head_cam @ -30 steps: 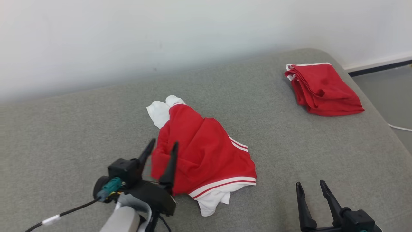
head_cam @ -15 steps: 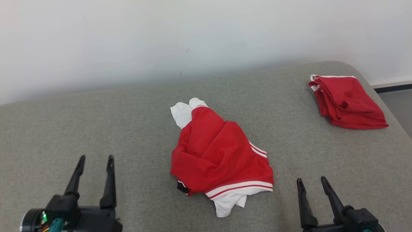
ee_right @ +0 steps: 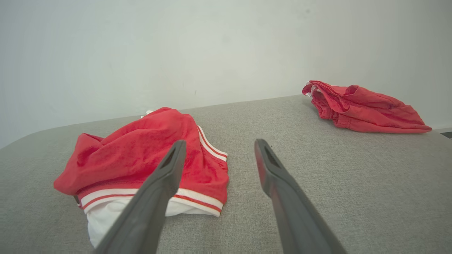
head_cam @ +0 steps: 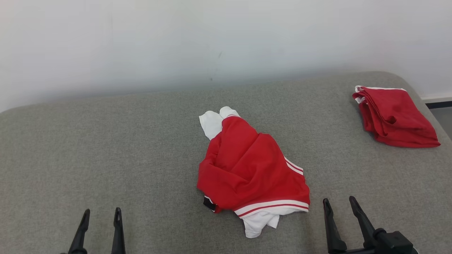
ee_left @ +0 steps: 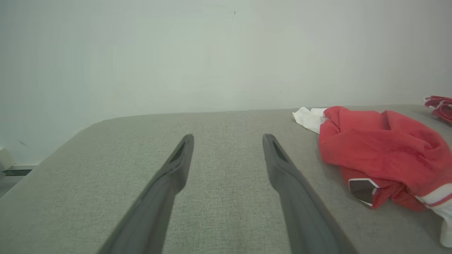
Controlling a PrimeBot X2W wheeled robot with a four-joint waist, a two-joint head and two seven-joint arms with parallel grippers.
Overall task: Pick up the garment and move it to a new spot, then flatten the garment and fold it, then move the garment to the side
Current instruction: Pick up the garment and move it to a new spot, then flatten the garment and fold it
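Dark fingers of our right gripper stand parted and empty, just right of the crumpled garment, whose long axis runs away and leftward across the grey cushion; our left gripper, equally parted, sits well apart.

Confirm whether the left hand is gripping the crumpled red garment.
No, the left hand is open over bare cushion, with the red garment lying apart beside it.
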